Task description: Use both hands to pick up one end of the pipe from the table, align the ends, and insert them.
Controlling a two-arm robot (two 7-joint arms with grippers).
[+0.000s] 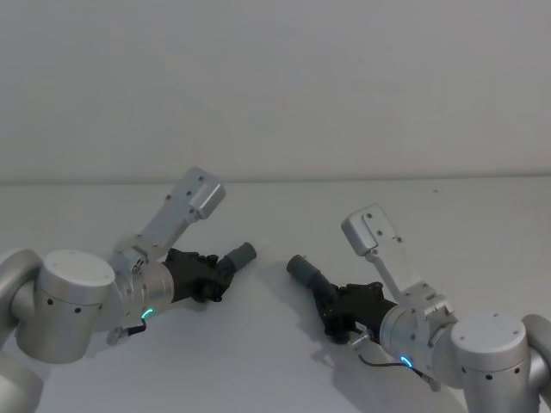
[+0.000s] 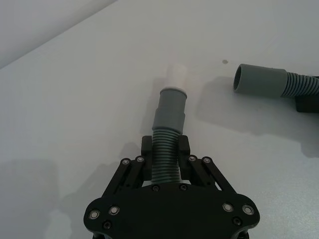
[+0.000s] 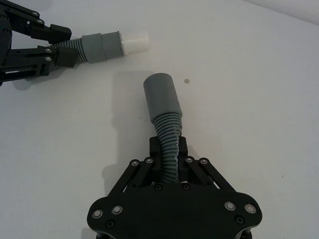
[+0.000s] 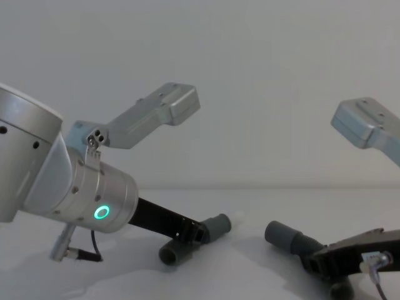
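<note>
Two dark-grey ribbed pipe pieces sit low over the white table (image 1: 275, 361), their ends facing each other with a gap between. My left gripper (image 2: 165, 145) is shut on the ribbed middle of the white-tipped piece (image 2: 169, 107); its white tip (image 2: 178, 74) points toward the other piece. My right gripper (image 3: 168, 147) is shut on the ribbed part of the socket piece (image 3: 162, 97), whose open grey socket (image 2: 246, 79) faces the tip. In the head view the left gripper (image 1: 219, 271) is at centre left and the right gripper (image 1: 331, 297) at centre right.
The white table (image 4: 250, 240) runs back to a plain pale wall. A small dark speck (image 3: 186, 80) marks the surface near the socket. Both silver arms (image 1: 69, 314) reach in from the lower corners, wrist camera brackets (image 4: 169, 106) raised above them.
</note>
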